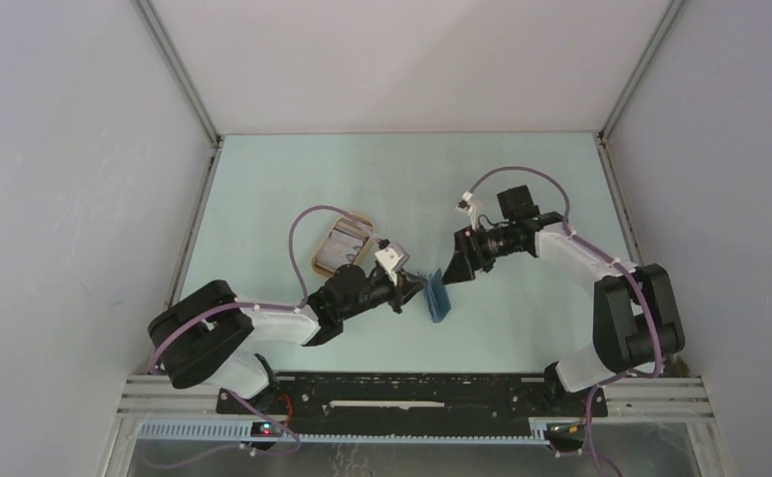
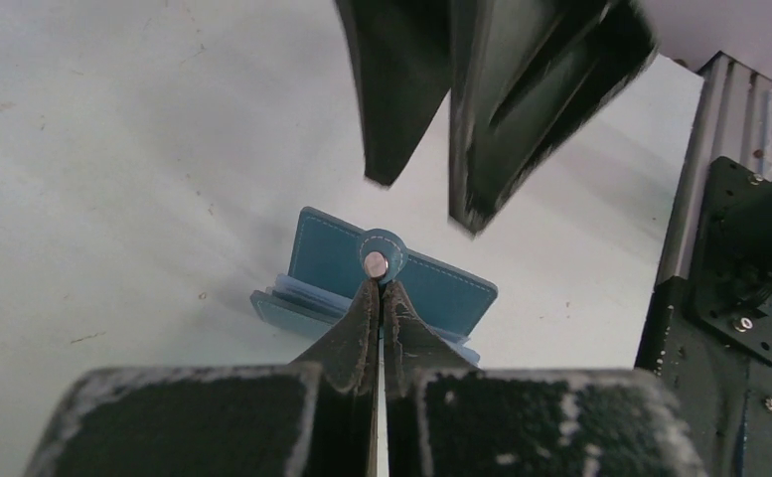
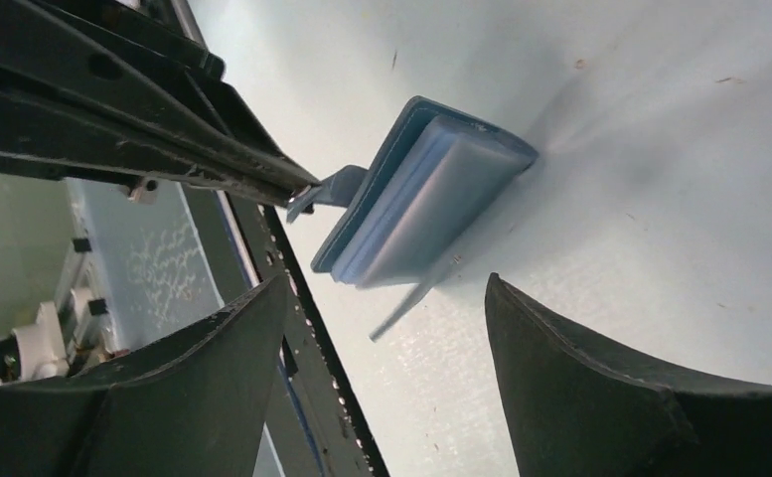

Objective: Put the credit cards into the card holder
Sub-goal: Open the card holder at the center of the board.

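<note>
The teal-blue card holder (image 1: 440, 299) is held partly open above the table, its lighter blue slots showing in the right wrist view (image 3: 431, 199). My left gripper (image 1: 411, 288) is shut on its snap-button tab (image 2: 376, 260), fingertips pinched together just under the button. The card holder (image 2: 441, 289) lies right in front of those fingers. My right gripper (image 1: 458, 268) is open and empty, hovering just above and beyond the card holder, jaws wide apart (image 3: 384, 281). The credit cards (image 1: 346, 243) lie in a tan oval tray, behind the left arm.
The tan tray (image 1: 320, 260) sits left of centre on the pale green table. White walls and metal rails enclose the table. The black base rail (image 2: 729, 258) runs along the near edge, close to the card holder.
</note>
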Robot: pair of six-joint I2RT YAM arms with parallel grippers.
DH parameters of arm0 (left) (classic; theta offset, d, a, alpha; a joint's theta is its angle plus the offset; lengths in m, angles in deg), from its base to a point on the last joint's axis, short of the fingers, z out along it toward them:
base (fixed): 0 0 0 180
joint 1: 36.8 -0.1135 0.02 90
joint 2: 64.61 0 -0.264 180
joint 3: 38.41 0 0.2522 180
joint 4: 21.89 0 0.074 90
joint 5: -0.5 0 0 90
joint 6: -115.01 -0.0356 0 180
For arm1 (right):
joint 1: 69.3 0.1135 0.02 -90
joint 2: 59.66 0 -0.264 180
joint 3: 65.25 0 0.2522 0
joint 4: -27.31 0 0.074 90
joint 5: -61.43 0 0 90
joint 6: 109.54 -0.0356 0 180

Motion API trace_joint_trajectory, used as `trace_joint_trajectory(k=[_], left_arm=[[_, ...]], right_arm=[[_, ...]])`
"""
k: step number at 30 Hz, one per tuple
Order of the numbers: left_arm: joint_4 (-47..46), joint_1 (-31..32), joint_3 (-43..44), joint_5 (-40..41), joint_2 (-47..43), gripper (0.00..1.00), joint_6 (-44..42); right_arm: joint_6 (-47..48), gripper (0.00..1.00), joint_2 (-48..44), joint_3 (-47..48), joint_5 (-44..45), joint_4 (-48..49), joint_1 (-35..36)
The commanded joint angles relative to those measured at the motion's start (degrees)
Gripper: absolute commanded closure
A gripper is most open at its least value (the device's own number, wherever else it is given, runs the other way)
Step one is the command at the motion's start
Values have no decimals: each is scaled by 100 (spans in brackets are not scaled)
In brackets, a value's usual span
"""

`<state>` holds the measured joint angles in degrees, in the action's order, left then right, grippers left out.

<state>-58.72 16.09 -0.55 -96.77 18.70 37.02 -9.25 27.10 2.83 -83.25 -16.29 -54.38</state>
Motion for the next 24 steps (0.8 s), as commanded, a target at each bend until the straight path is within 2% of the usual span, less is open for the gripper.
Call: trace_joint_trajectory(k=[1, 7, 18, 21, 24], left_arm=[[-449, -32, -49, -251, -87, 100, 193], [-502, -28, -102, -246, -27, 100, 230], [-549, -28, -166, -233, 79, 100, 240], [-546, -31, -222, -203, 89, 100, 257], [-549, -30, -303, -148, 73, 100, 279]], right_arm=[[-174, 19, 261, 130, 795, 169, 488], [-807, 22, 522, 123, 1820, 447, 647], [-1085, 26, 757, 113, 1551, 458, 337], [-1199, 31, 864, 113, 1341, 419, 137], [-1248, 43, 998, 95, 1153, 386, 31]])
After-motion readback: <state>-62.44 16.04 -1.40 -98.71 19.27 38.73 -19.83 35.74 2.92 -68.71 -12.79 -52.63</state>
